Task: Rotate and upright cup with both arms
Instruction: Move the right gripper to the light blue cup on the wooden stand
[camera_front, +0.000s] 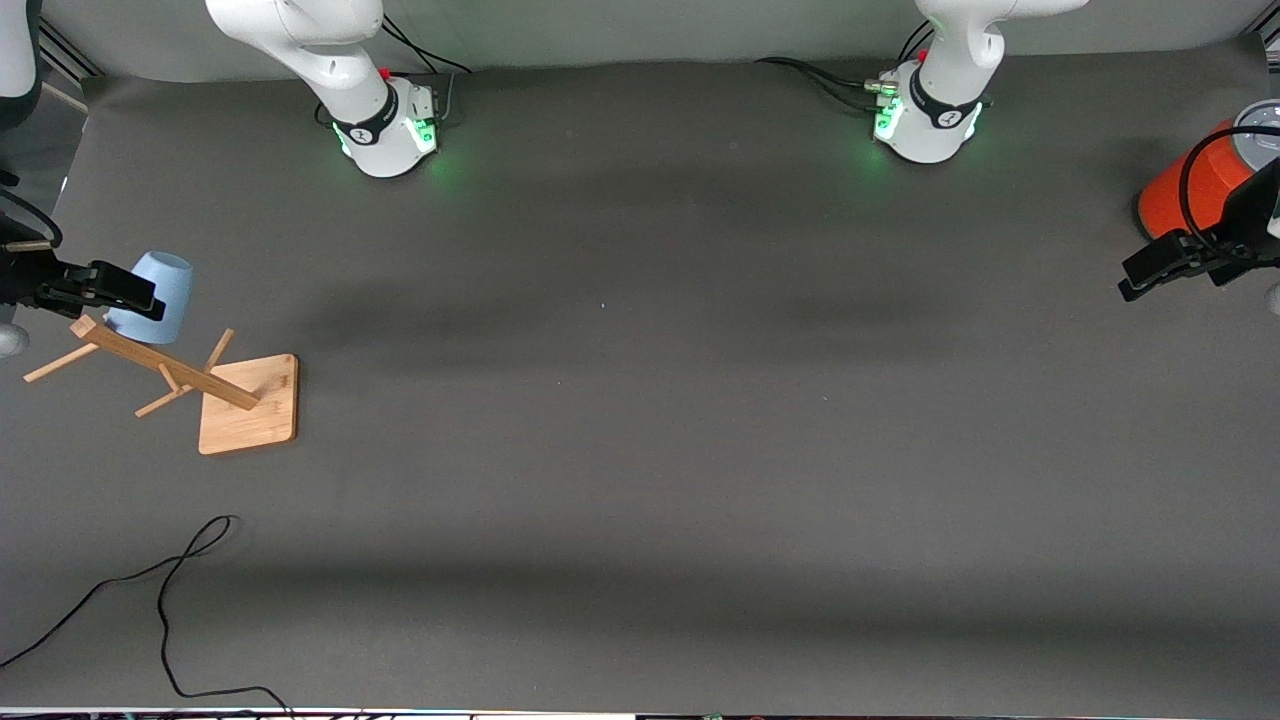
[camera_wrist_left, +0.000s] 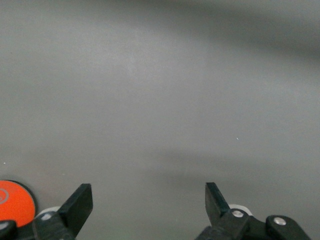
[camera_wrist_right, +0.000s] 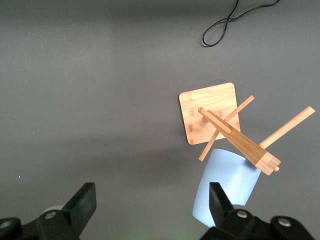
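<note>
My right gripper (camera_front: 120, 290), jaws wide and empty, hangs over the small pale blue plastic cup (camera_front: 155, 296) beside the wooden peg rack (camera_front: 190, 385). My left gripper (camera_wrist_left: 149, 205), spread wide and empty, waits beside the orange-red can (camera_front: 1195, 190).

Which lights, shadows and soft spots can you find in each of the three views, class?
Front view: green glow spills from both arm bases onto the table, and broad soft shadow bands cross it. Left wrist view: the open left gripper hangs over bare grey with a dim shadow band. Right wrist view: the cup and wooden stand look sharp, beside the open right gripper.
</note>
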